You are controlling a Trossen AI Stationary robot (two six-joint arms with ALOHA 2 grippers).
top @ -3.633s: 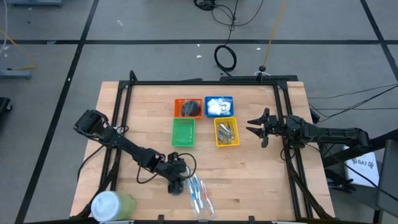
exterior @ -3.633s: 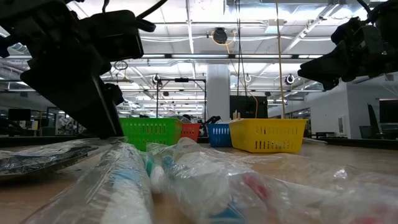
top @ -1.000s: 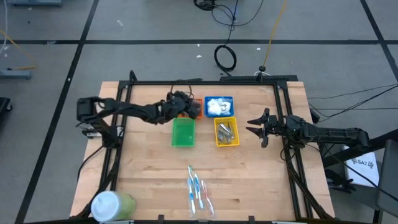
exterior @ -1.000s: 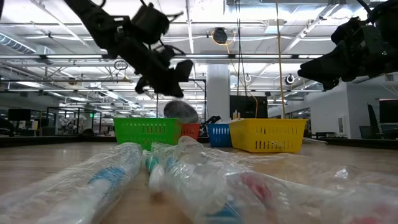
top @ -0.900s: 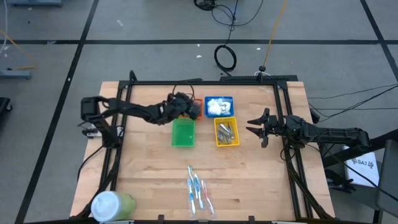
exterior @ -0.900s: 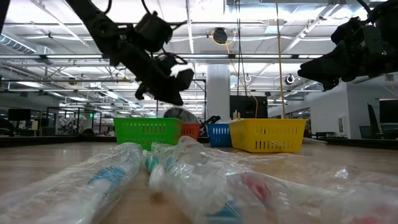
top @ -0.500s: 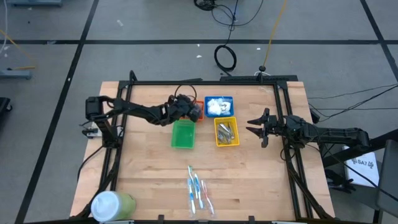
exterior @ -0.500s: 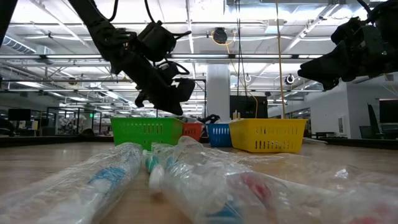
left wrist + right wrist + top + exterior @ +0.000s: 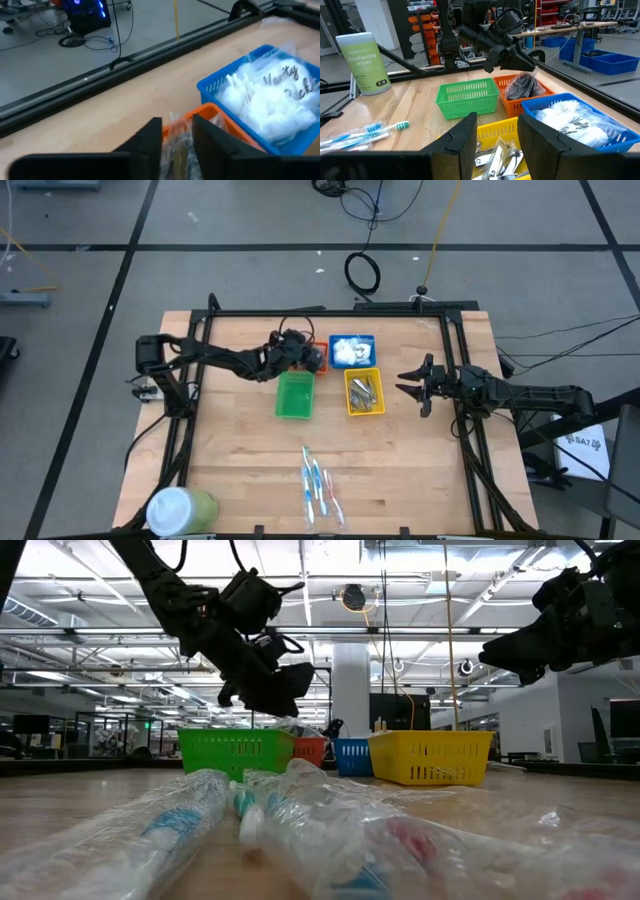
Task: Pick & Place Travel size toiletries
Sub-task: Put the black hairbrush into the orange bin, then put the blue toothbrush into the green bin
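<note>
Four small baskets are grouped at the desk [image 9: 240, 460] centre. The orange basket [image 9: 297, 352], at 12 o'clock of the green basket [image 9: 294, 394], is seen to hold dark, crumpled soft packets in clear wrap [image 9: 522, 86]. The blue basket [image 9: 351, 350] is filled with white puffy packets [image 9: 570, 120]; the yellow basket [image 9: 364, 392], at 6 o'clock of it, holds silver clippers [image 9: 495, 156]. Nothing is made out inside the green basket. The left gripper [image 9: 308, 357] is positioned over the orange basket; its fingers [image 9: 150, 140] are parted narrowly, with crinkled wrap showing between them, and whether that wrap is gripped or merely lies below cannot be told. The right gripper [image 9: 407, 383] is held above the desk at 3 o'clock of the yellow basket, well apart from it, its fingers moderately parted and empty. Wrapped toothbrushes [image 9: 318, 488] lie on the desk at 6 o'clock of the baskets, near the front edge. A white-and-green tub [image 9: 181, 507] stands at the 7 o'clock corner. The left arm lies across the desk at 9 o'clock of the orange basket.
</note>
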